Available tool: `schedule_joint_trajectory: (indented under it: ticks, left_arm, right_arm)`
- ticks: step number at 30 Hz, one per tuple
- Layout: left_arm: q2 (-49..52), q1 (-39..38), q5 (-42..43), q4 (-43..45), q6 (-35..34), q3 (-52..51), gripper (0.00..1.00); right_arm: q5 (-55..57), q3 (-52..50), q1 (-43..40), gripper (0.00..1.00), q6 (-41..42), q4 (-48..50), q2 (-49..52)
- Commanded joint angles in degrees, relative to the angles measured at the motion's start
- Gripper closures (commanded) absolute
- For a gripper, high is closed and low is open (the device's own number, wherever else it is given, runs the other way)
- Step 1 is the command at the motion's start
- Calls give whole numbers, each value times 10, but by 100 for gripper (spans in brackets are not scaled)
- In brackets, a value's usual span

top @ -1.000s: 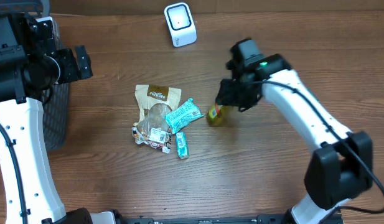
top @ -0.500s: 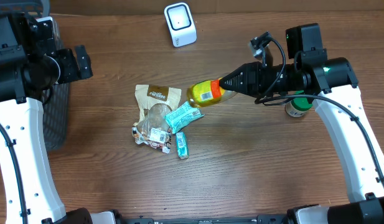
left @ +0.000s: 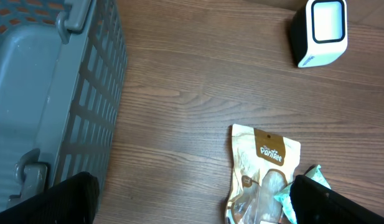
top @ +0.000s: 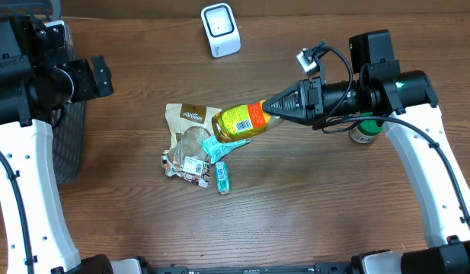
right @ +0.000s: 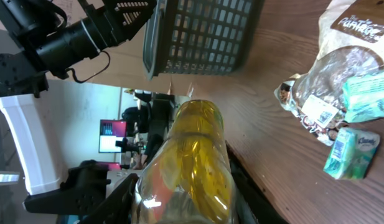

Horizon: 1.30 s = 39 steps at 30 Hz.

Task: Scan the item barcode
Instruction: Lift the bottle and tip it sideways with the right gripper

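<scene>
I lifted yellow plastic bottle (top: 238, 122) off desk, right gripper (top: 271, 113) clamped on neck; white box scanner (top: 220, 29) at far edge next; left gripper (left: 192, 202) wide, empty.

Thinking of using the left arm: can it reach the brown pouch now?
Probably yes: the left gripper is open and empty, with bare table between it and the brown pouch; the right gripper holds the bottle close beside it.

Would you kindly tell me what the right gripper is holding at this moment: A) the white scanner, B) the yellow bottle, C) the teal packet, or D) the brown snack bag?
B: the right gripper is closed on one end of the yellow bottle, which sticks out sideways from its fingers in the overhead view.
</scene>
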Motion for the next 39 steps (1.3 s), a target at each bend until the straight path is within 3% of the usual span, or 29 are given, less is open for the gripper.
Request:
schedule_joint_trajectory:
  ticks: [1, 39]
  left_arm:
    - [1, -2, -1, 2, -3, 6, 1]
    - [1, -2, -1, 1, -3, 7, 0]
  right_arm:
    - [-36, 18, 0, 63, -5, 1, -14]
    - [-35, 18, 0, 63, -16, -43, -14]
